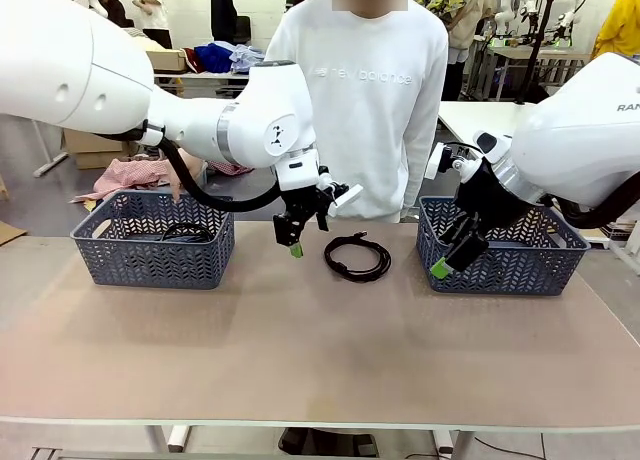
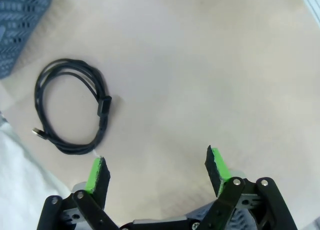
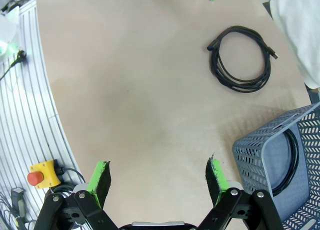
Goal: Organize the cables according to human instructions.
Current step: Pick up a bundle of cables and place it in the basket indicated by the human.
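One coiled black cable (image 1: 357, 257) lies on the table between the two baskets, in front of the person. My left gripper (image 1: 291, 243) hovers just left of it, open and empty. In the left wrist view the same cable (image 2: 70, 106) lies up and to the left of the open gripper (image 2: 157, 167). My right gripper (image 1: 450, 259) hangs open in front of the right basket's left wall. The right wrist view shows the cable (image 3: 241, 58) far ahead of that open gripper (image 3: 157, 177), and another cable (image 3: 291, 157) inside the basket. The left basket holds a further cable (image 1: 187, 232).
A grey basket (image 1: 153, 248) stands at the left rear of the table and another grey basket (image 1: 505, 262) at the right rear. A person in a white sweatshirt (image 1: 375, 90) stands at the far edge. A red stop button (image 3: 36, 177) sits beyond the table edge.
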Available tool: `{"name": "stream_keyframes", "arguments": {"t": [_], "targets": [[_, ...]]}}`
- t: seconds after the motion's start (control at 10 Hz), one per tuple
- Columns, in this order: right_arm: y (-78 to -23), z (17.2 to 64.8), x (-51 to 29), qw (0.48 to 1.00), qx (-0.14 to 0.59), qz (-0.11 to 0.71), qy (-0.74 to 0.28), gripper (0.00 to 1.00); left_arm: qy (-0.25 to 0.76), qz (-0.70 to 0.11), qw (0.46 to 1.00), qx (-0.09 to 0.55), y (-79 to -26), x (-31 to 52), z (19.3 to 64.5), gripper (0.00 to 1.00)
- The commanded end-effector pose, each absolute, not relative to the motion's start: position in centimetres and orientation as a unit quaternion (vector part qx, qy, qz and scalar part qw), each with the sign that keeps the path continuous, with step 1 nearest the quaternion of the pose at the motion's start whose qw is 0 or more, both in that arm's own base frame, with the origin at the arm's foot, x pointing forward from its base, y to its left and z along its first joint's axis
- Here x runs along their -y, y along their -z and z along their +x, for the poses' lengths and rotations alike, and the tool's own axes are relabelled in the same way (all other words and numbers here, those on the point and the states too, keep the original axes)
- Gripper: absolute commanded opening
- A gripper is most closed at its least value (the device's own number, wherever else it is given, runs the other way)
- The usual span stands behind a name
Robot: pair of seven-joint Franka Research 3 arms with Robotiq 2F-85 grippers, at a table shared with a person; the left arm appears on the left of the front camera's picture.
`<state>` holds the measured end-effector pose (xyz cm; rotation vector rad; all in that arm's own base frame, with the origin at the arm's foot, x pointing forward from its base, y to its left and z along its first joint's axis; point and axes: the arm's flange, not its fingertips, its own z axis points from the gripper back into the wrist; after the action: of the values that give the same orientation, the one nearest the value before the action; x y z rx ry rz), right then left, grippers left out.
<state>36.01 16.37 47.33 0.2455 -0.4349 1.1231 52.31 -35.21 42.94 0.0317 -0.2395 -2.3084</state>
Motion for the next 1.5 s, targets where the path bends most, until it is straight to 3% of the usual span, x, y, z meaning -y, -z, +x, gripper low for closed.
{"name": "stream_keyframes", "arguments": {"t": [0.0, 0.2, 0.5, 1.4], "targets": [[-47.5, 36.1, -16.5, 0.818, 0.203, 0.114, -0.526, 1.0, 0.949, 0.05, 0.3, 0.085, -42.3, 36.0, 54.6, 1.0], [-47.5, 36.1, -16.5, 0.818, 0.203, 0.114, -0.526, 1.0, 0.973, 0.048, 0.219, 0.063, -41.1, 37.5, 56.0, 1.0], [-47.5, 36.1, -16.5, 0.818, 0.203, 0.114, -0.526, 1.0, 0.983, 0.051, 0.168, 0.057, -38.9, 39.7, 57.2, 1.0], [-47.5, 36.1, -16.5, 0.818, 0.203, 0.114, -0.526, 1.0, 0.982, 0.047, 0.171, 0.059, -36.7, 40.6, 57.5, 1.0]]}}
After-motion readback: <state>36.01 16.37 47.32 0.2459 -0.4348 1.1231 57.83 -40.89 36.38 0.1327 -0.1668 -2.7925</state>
